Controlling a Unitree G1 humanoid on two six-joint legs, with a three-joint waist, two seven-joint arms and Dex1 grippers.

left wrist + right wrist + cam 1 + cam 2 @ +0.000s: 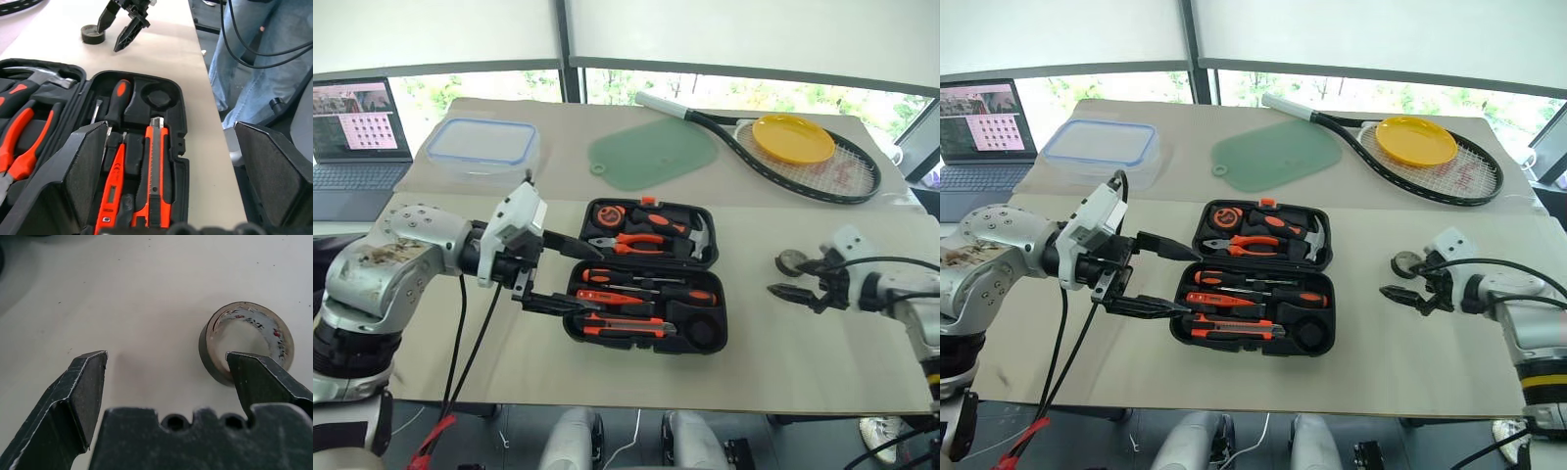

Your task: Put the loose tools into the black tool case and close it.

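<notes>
Screwdrivers, knife, tester already in open tool case (646, 277). Tape roll (790, 261) left on table at case's 3 o'clock; right claw (792, 284) wide beside it, left claw (566, 276) wide, empty. Lid unclosed.

Black tool case (700, 338) lies open, tools inside; tape roll (790, 261) on table right.

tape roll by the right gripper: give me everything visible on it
The tape roll is a small dark ring with a pale inner liner bearing red and dark print. It lies flat on the beige table, hole up, well right of the open black tool case and outside it. The right gripper sits at it, open and empty: in the right wrist view one finger overlaps the roll's near rim, the other stands clear. Actual contact cannot be judged.
</notes>
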